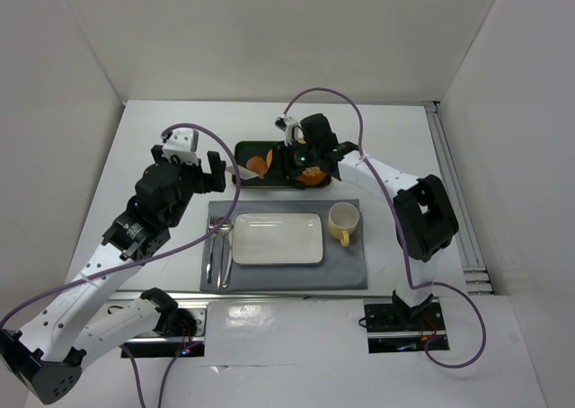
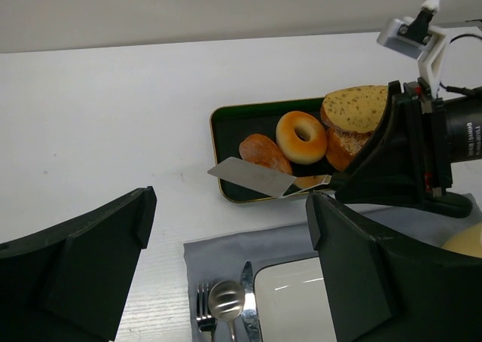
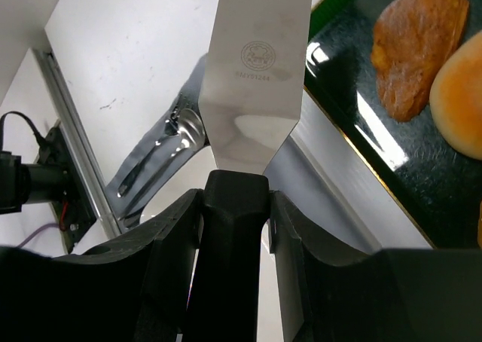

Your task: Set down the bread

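Holds, at the left end of a dark green tray [image 2: 235, 123], the bread [image 2: 263, 152]: oblong, orange-brown, with a glossy reddish crust, just beside the donut [image 2: 301, 137]. Plainly visible left of the right arm from above; near edge covered by the spatula [image 2: 252, 178] blade in the left wrist view. Right gripper [image 3: 235, 195] pinched tight on the spatula's handle, blade by the tray's near rim, close to the bread; cannot tell whether touching. Left gripper [image 2: 226, 267] spread wide, well apart from the bread.
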Robot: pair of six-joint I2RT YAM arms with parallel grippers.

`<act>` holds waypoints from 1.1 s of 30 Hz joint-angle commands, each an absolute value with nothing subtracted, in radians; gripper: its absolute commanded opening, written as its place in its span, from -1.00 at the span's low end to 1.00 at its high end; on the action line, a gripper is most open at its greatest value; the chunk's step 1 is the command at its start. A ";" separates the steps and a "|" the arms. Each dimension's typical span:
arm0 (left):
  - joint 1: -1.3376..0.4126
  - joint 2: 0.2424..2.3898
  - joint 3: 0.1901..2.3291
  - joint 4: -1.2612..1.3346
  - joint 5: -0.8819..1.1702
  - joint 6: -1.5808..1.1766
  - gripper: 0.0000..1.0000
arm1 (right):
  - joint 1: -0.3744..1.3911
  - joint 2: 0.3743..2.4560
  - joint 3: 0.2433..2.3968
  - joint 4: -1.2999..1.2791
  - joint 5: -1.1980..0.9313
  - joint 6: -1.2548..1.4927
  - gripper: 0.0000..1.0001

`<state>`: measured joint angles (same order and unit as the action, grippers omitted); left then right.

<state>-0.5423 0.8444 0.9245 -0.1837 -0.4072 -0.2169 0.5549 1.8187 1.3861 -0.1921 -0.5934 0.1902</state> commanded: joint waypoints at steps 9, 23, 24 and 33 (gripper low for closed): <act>-0.546 0.830 0.920 -0.120 -0.428 -0.229 1.00 | 0.565 1.850 1.308 -0.066 -0.571 0.279 -1.00; -0.546 0.830 0.920 -0.120 -0.428 -0.229 1.00 | 0.565 1.901 1.308 -0.057 -0.552 0.298 -1.00; -0.546 0.830 0.920 -0.120 -0.428 -0.229 1.00 | 0.565 1.901 1.308 -0.057 -0.552 0.298 -1.00; -0.546 0.821 0.920 -0.120 -0.428 -0.229 1.00 | 0.565 1.878 1.264 -0.023 -0.450 0.276 -1.00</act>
